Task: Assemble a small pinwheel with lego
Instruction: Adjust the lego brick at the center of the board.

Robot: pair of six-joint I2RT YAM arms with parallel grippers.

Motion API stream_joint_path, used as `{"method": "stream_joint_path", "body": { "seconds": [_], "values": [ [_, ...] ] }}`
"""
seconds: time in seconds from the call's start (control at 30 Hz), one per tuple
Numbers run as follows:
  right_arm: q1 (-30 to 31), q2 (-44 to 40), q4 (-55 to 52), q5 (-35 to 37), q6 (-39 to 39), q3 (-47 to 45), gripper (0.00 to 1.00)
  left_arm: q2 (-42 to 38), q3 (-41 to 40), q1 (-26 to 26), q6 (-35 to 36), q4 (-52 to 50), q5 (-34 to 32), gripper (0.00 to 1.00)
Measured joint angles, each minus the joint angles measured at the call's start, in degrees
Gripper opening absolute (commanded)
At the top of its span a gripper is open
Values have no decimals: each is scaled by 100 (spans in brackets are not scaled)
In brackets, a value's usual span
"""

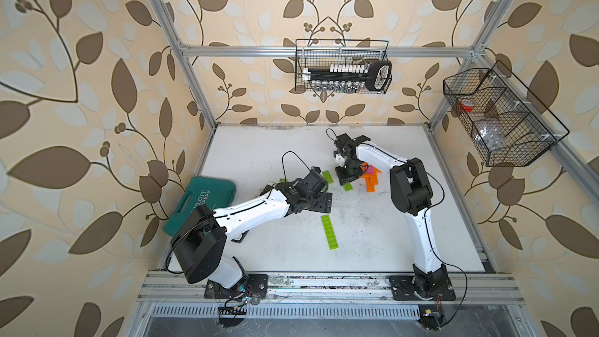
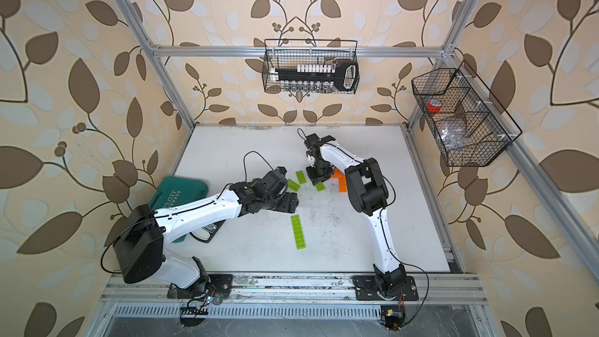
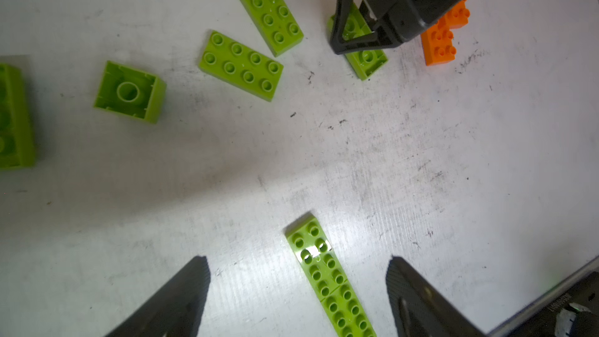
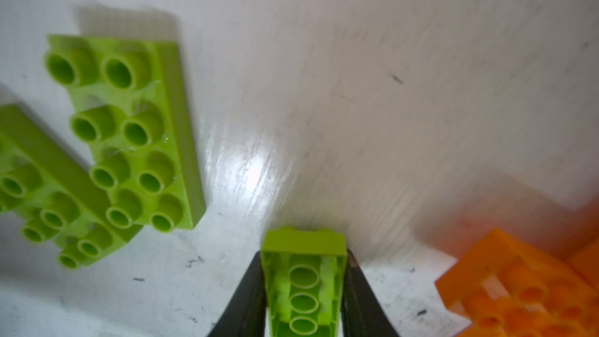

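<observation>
Right gripper (image 4: 304, 256) pinching lime-green brick (image 4: 303, 290) by its long sides; lift straight, keep level, avoid bumping orange bricks (image 4: 518, 290) beside.

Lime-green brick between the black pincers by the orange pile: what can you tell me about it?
The lime-green brick is an oblong of glossy plastic, turned upside down: its hollow underside, with a row of three round tubes, faces up. The right gripper clamps its two long sides between black fingers. It sits beside the orange bricks, apart from them, low over the white table; whether it rests there or is lifted is unclear.
</observation>
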Motion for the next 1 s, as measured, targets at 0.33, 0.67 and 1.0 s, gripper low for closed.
{"method": "stream_joint_path", "body": {
  "seconds": [0.33,0.67,1.0],
  "values": [
    [-339,-2909,1528,-1687,1189,-2361,23,-785,-420,1558,-352,997,1904,99],
    [-667,-4948,4306,-3799,3233,-3491,23,-352,210,1676,-1202,2872,4098,98],
    [-470,-4992,5871,-4824,4577,-3515,24,-354,509,1676,-1851,3923,4935,83]
  ]
}}
